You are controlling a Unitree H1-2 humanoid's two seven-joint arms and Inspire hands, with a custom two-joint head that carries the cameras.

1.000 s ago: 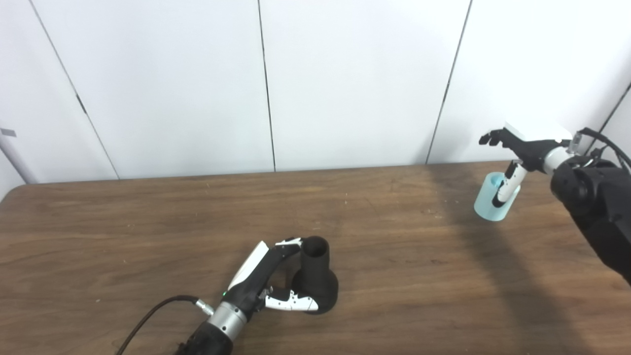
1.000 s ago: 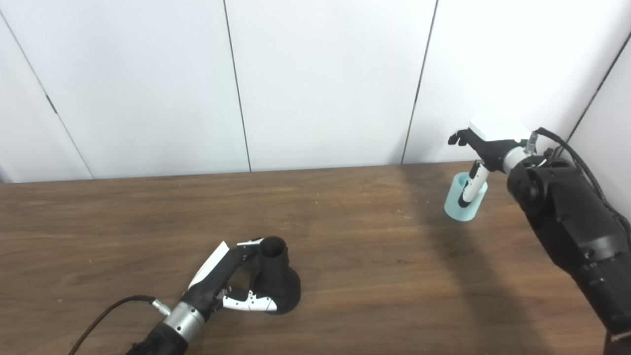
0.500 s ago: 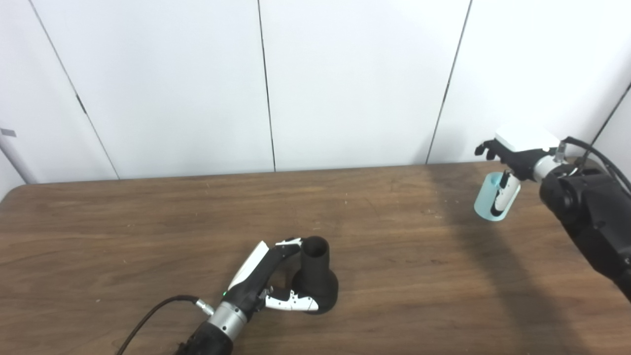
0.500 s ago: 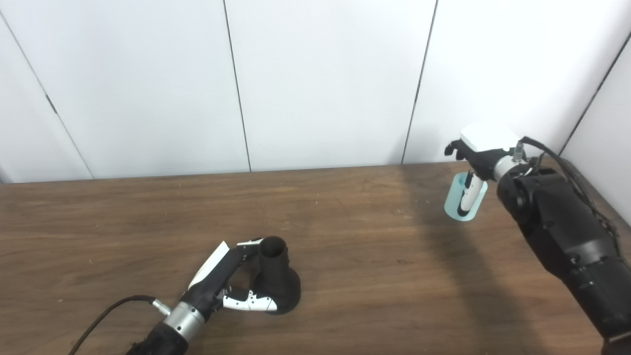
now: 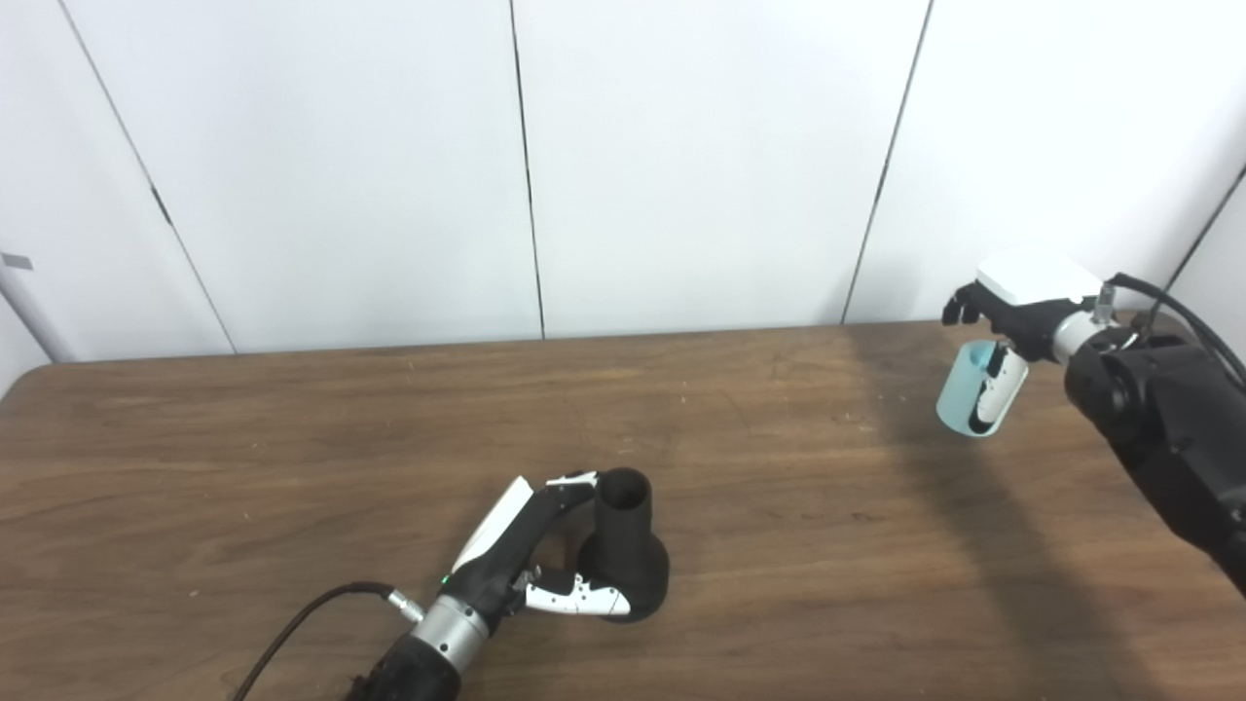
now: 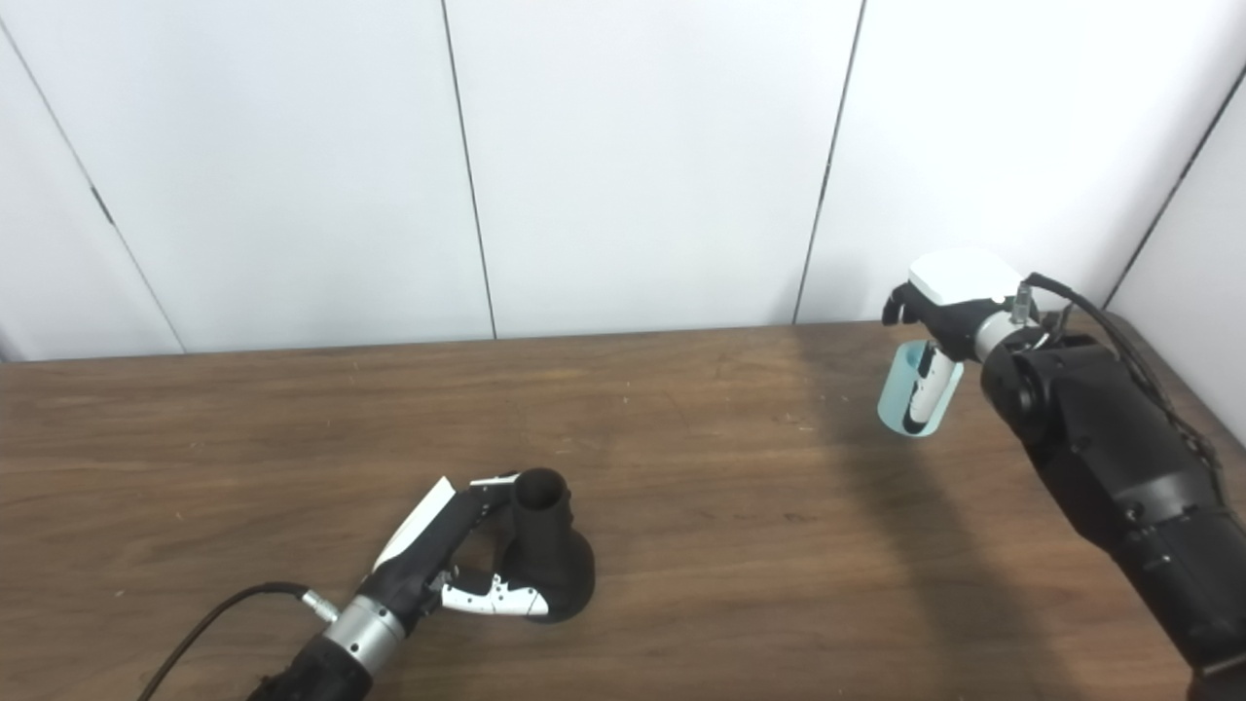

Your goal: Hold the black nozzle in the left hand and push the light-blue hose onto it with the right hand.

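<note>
- In the right eye view more of the right arm is seen, down to the bottom corner of the picture; in the left eye view that arm is cut off at the right edge.
- A grey bar at the far left is shown by the left eye view only.
- The far side of the light-blue hose (image 5: 970,388) is hidden by the right hand (image 5: 1007,321); whether the hose rests on the table (image 5: 292,458) or is lifted clear of it cannot be told.
- The hose is not yet clasped by the right hand at the far right of the table, with the thumb laid down its front.
- The hose is a short, smooth, open cylinder, slightly tilted.
- The black nozzle (image 6: 547,557) is matt, with a narrow open neck above a rounded, wider base, and stands upright near the front, left of centre, well apart from the hose.
- The nozzle is gripped by the left hand (image 6: 458,565), fingers at the neck and thumb round the base.
- The table is of dark, grained wood.
</note>
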